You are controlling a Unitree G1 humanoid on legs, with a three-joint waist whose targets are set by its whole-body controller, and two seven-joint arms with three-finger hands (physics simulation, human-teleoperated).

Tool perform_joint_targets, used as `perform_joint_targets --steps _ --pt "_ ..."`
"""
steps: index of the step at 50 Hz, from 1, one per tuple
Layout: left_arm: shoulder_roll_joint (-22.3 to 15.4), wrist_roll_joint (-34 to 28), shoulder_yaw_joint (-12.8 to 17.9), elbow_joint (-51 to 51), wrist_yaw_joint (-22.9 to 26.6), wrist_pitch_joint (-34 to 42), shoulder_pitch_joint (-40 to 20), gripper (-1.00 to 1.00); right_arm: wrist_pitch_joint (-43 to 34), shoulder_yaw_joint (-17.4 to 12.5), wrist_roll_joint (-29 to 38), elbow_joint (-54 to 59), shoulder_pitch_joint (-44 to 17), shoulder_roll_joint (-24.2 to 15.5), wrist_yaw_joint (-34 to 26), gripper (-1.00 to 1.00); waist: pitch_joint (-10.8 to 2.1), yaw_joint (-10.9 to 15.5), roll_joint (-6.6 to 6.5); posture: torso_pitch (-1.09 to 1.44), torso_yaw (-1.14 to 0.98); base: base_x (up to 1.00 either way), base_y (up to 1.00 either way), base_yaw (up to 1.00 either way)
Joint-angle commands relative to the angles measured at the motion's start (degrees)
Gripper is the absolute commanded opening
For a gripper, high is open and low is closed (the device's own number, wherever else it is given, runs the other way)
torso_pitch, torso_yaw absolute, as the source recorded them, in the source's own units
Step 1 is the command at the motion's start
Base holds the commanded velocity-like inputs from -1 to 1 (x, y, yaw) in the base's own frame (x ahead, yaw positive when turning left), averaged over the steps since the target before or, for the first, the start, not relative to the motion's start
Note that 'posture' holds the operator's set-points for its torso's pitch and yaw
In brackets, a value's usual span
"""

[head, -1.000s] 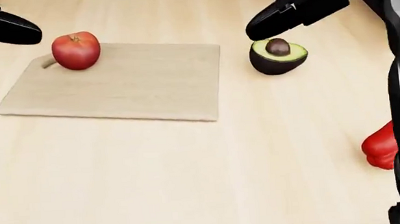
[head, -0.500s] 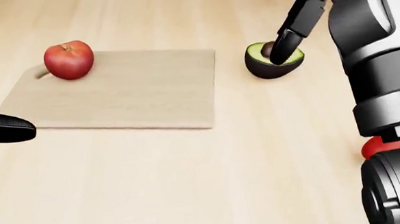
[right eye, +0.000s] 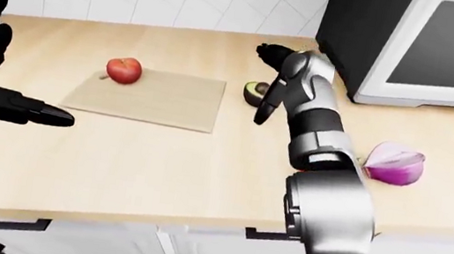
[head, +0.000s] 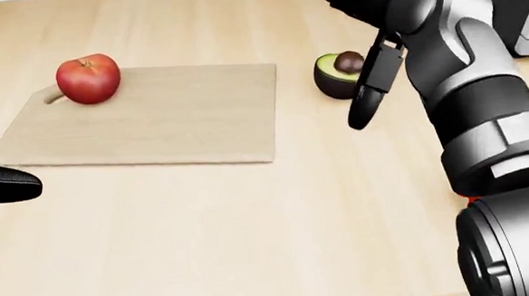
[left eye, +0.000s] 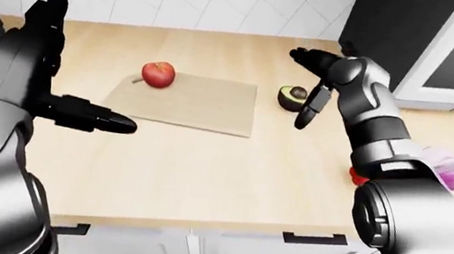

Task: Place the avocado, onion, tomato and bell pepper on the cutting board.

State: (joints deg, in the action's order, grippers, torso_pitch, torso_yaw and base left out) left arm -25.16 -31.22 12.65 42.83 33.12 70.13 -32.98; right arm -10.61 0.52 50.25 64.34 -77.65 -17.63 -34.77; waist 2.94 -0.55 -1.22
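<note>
On the pale wood counter (left eye: 204, 164) your left hand (left eye: 37, 53) hangs spread and empty at nine o'clock. The tomato (head: 88, 78) sits on the cutting board (head: 172, 119); the avocado (head: 336, 75) lies just off its two o'clock corner. Your right hand (head: 367, 20), fingers splayed and empty, hovers above it: drop lower, cup it from both sides before closing.

I see a red tomato (head: 88, 78) on the pale wood cutting board (head: 154, 120); right of the board, a green-fleshed, dark-skinned avocado (head: 335, 75) and a purple onion (right eye: 394, 164).
</note>
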Motion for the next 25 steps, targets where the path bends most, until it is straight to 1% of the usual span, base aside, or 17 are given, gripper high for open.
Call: perform_joint_targets --steps 1,5,6,7,9,11,14,17,20,25 --pt "-0.76 -0.34 0.73 1.14 -0.66 -1.7 -1.07 1.0 1.38 -0.15 0.19 -1.67 -2.79 -0.51 1.32 1.0 -1.65 0.0 -0.14 0.0 0.0 0.0 0.0 0.0" --pt "-0.62 -0.13 0.93 0.95 -1.06 -2.28 -0.71 1.0 1.87 0.11 0.69 -0.51 -2.43 -0.13 2.04 0.98 -1.71 0.02 -0.18 0.0 0.0 0.0 0.0 0.0" --pt "-0.71 -0.11 1.02 0.87 -1.09 -2.34 -0.67 1.0 2.01 0.17 0.81 -0.15 -2.45 -0.06 2.25 0.87 -1.74 0.04 -0.19 0.0 0.0 0.0 0.0 0.0" --pt "-0.76 -0.08 1.13 0.9 -1.09 -2.4 -0.55 1.0 1.93 0.12 0.85 0.11 -2.54 0.01 2.59 0.84 -1.77 0.05 -0.19 0.0 0.0 0.0 0.0 0.0" --pt "-0.92 -0.04 1.38 1.42 -0.84 -2.16 -0.22 1.0 1.91 0.17 0.96 0.28 -2.43 0.13 2.5 0.67 -1.83 0.07 -0.2 0.0 0.0 0.0 0.0 0.0" --pt "-1.41 -0.3 1.45 1.37 -0.95 -2.56 0.2 1.0 1.97 0.24 1.07 0.67 -2.56 0.28 2.51 0.6 -1.85 0.07 -0.22 0.0 0.0 0.0 0.0 0.0" --pt "-1.51 -0.51 1.19 1.39 -0.82 -2.34 0.0 1.0 2.22 0.29 1.2 1.33 -2.85 0.48 3.04 0.55 -1.89 0.08 -0.27 0.0 0.0 0.0 0.0 0.0" --pt "-1.92 -0.79 1.58 1.26 -0.69 -2.52 -0.06 1.0 2.35 0.23 1.16 1.26 -2.62 0.63 3.08 0.51 -1.92 0.11 -0.32 0.0 0.0 0.0 0.0 0.0" --pt "-2.14 -1.09 1.32 1.07 -0.55 -2.24 -0.75 1.0 2.82 0.35 1.3 1.0 -2.16 0.5 3.38 0.4 -1.94 0.12 -0.33 0.0 0.0 0.0 0.0 0.0" --pt "-2.23 -1.58 1.3 1.02 -0.47 -2.48 -0.6 1.0 3.01 0.4 1.5 0.39 -1.65 0.5 3.06 0.36 -2.0 0.17 -0.3 0.0 0.0 0.0 0.0 0.0"
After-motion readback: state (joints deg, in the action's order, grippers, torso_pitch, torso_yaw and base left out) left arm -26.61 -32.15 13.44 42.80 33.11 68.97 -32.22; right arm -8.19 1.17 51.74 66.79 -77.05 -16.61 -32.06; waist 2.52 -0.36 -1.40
